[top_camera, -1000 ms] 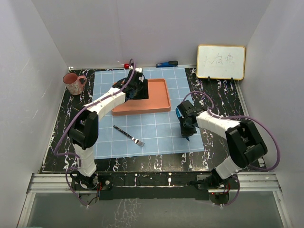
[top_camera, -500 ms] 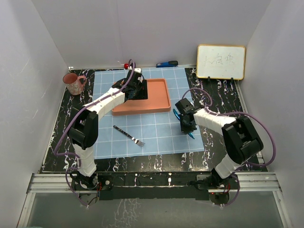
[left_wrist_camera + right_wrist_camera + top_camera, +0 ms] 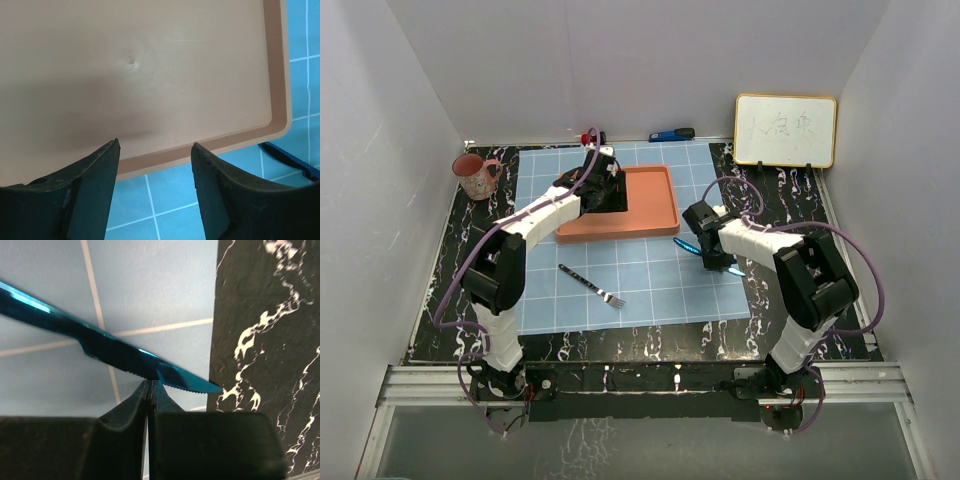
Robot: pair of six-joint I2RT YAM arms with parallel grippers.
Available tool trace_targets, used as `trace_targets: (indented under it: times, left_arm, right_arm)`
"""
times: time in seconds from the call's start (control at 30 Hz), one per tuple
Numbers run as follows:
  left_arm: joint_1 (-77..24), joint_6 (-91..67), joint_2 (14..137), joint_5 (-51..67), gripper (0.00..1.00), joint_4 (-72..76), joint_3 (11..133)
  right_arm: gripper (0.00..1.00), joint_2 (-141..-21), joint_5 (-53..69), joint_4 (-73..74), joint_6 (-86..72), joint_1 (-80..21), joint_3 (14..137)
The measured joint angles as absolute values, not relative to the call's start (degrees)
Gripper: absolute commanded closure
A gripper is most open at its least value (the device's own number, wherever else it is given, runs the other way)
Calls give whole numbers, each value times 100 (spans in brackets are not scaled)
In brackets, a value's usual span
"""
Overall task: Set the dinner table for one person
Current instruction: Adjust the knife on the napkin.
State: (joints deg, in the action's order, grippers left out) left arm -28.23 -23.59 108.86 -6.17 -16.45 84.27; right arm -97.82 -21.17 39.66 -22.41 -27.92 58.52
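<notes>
The dinner table (image 3: 790, 200) is black with white veins, and a light-blue gridded cloth (image 3: 650, 280) covers its middle. My right gripper (image 3: 712, 258) hangs over the cloth's right edge, shut on a shiny blue knife (image 3: 734, 270). In the right wrist view the serrated blade (image 3: 115, 352) crosses just past the closed fingertips of the gripper (image 3: 151, 382). My left gripper (image 3: 610, 190) hovers open over the near-left part of the orange tray (image 3: 650, 215). In the left wrist view the gripper (image 3: 155, 145) straddles the tray's rim (image 3: 210, 145) with nothing between its fingers.
A black fork (image 3: 592, 285) lies on the cloth at the front left. A pink mug (image 3: 475, 177) stands at the table's far left. A whiteboard (image 3: 785, 130) leans at the back right, with a blue marker (image 3: 672, 134) and a small red object (image 3: 586, 137) along the back edge.
My right gripper has moved back, and the knife has come with it and turned. The left arm has hardly moved.
</notes>
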Motion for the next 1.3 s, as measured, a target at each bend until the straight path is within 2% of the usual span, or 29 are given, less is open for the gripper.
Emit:
trace_targets:
  times: [0.73, 1.3]
  left_arm:
    - [-2770, -2359, 10643, -593, 41, -1601, 8246]
    - [-2749, -2340, 10643, -491, 41, -1584, 8246]
  right_arm:
    - [100, -11093, -3083, 3262, -1706, -2635, 7203]
    - [100, -11771, -2880, 2488, -1199, -2397, 8031]
